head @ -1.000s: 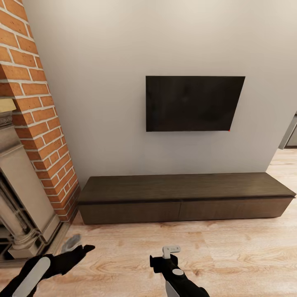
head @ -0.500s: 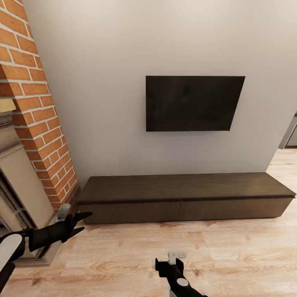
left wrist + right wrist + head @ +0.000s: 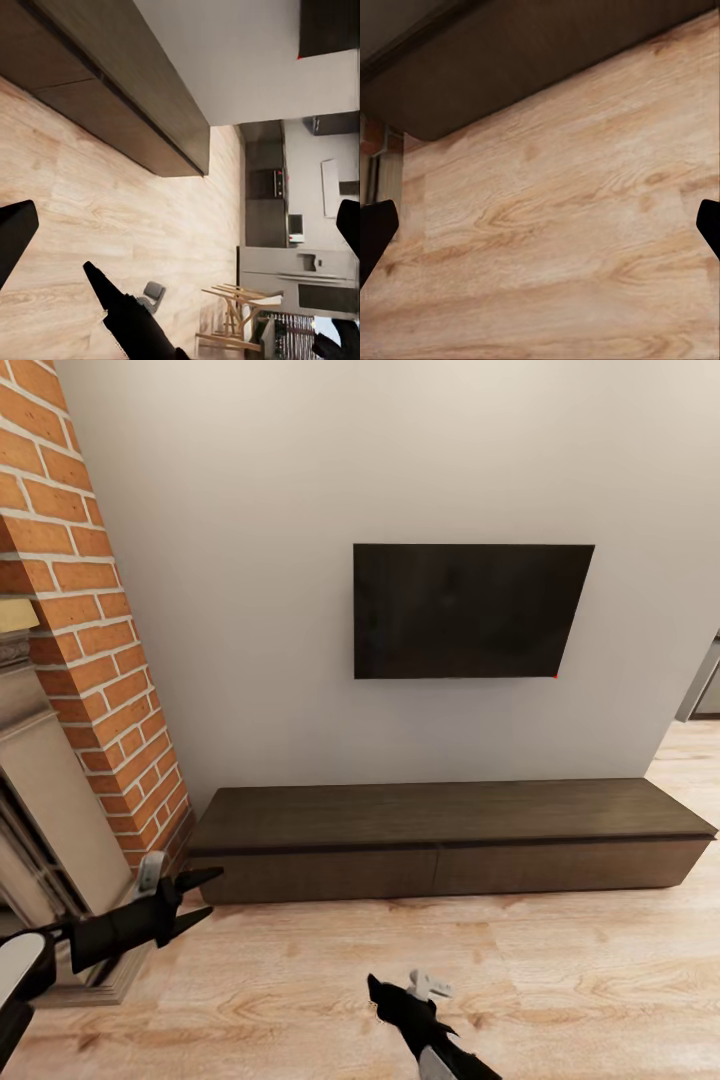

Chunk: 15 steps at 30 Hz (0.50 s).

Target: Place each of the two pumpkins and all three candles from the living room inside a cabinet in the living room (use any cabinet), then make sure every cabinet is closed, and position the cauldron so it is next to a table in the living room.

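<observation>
- Low dark-wood cabinet (image 3: 450, 840) stands against the wall, both drawers closed, beneath a black television (image 3: 470, 610).
- Left hand (image 3: 196, 895) spread wide, empty.
- Right hand (image 3: 405, 995) likewise released above plank floor (image 3: 560, 980).

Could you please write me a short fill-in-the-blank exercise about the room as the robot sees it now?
1. The cabinet has both of its drawers ____.
2. Above the cabinet, a black ____ hangs on the wall.
3. The left gripper hovers near the cabinet's ____ end.
4. The floor is made of light ____.

Missing words: closed; television; left; wood
</observation>
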Motion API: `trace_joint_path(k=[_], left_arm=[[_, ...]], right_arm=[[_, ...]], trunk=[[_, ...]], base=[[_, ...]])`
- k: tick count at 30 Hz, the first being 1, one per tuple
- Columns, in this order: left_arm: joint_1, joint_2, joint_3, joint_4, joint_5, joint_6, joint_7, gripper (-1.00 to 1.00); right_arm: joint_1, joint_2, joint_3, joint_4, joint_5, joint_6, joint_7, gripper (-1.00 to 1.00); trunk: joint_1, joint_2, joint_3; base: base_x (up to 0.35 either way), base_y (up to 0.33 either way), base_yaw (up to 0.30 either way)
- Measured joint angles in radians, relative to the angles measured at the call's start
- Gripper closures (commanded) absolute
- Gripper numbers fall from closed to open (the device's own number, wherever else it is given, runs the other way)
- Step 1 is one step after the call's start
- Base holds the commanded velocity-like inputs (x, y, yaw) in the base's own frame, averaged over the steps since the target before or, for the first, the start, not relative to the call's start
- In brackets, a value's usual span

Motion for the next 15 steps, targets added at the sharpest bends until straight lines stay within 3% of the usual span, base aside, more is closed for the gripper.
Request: trace_joint_path(k=[2,6,11,15], left_arm=[[0.005,0.000,0.000,0.000,0.010,0.000,0.000,-1.00],[0.008,0.000,0.000,0.000,0.015,0.000,0.000,-1.00],[0.010,0.000,0.000,0.000,0.016,0.000,0.000,-1.00],[0.010,0.000,0.000,0.000,0.017,-0.001,0.000,-1.00]], right_arm=[[0.000,-0.009,-0.023,-0.001,-0.065,0.014,0.054,-1.00],[0.000,-0.029,-0.039,-0.004,-0.127,0.052,0.154,-1.00],[-0.001,-0.052,-0.076,-0.008,-0.144,0.058,0.186,-1.00],[-0.001,-0.056,-0.153,-0.029,-0.147,0.066,0.208,-1.00]], trunk=[[0.000,0.000,0.000],[0.000,0.000,0.000],[0.000,0.000,0.000],[0.000,0.000,0.000]], base=[[0.000,0.000,0.000],[0.000,0.000,0.000],[0.000,0.000,0.000],[0.000,0.000,0.000]])
